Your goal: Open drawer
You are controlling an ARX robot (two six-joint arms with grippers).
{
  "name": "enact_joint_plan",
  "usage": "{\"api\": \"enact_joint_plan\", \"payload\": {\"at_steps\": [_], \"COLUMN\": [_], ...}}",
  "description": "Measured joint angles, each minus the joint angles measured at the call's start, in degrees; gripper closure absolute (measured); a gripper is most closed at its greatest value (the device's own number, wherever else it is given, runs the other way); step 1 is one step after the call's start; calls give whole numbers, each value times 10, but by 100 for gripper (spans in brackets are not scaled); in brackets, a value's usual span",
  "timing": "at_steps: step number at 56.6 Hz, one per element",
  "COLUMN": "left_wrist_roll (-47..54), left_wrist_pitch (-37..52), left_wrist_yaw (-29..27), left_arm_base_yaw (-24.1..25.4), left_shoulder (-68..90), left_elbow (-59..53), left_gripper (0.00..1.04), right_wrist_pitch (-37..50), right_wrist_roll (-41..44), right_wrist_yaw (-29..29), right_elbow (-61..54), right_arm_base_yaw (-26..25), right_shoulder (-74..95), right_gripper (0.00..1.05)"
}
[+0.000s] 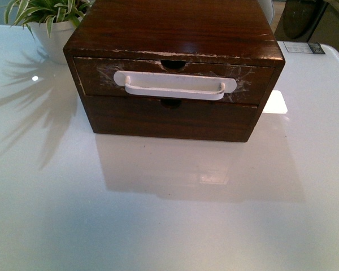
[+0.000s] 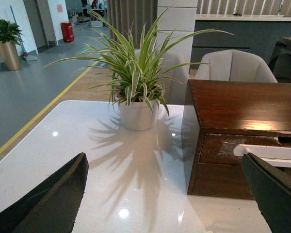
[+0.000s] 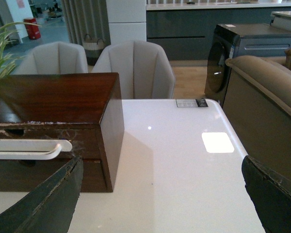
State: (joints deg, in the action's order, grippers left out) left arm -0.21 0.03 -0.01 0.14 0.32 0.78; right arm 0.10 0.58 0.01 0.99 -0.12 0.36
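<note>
The drawer (image 1: 96, 76) is the upper one of a dark-brown wooden chest (image 1: 175, 28) on the white table. It is shut, with a scuffed dark-brown front, a long white bar handle (image 1: 174, 85) and a semicircular notch (image 1: 173, 65) in its top edge. It also shows in the left wrist view (image 2: 218, 148) and the right wrist view (image 3: 85, 137). My left gripper (image 2: 167, 194) is open and empty, high over the table, well in front of the chest's left front corner. My right gripper (image 3: 162, 191) is open and empty high over the table, well in front of the right front corner. Neither arm shows in the front view.
A plain lower drawer front (image 1: 169, 118) without a handle sits under it. A potted spider plant (image 1: 51, 25) stands at the chest's back left, also in the left wrist view (image 2: 136, 114). The white table (image 1: 169, 214) spreads in front. Chairs (image 3: 133, 68) stand beyond the far edge.
</note>
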Motion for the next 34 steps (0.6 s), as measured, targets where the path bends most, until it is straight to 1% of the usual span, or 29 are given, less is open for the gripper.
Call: {"api": "enact_joint_plan", "payload": {"at_steps": [34], "left_wrist_roll": [0], "left_wrist_pitch": [0], "left_wrist_yaw": [0], "left_arm_base_yaw": [0], "left_shoulder": [0], "left_elbow": [0], "left_gripper": [8], "right_wrist_pitch": [0], "right_wrist_roll": [0], "right_wrist_yaw": [0], "right_elbow": [0], "right_arm_base_yaw": [0], "right_shoulder": [0], "right_gripper": [9]}}
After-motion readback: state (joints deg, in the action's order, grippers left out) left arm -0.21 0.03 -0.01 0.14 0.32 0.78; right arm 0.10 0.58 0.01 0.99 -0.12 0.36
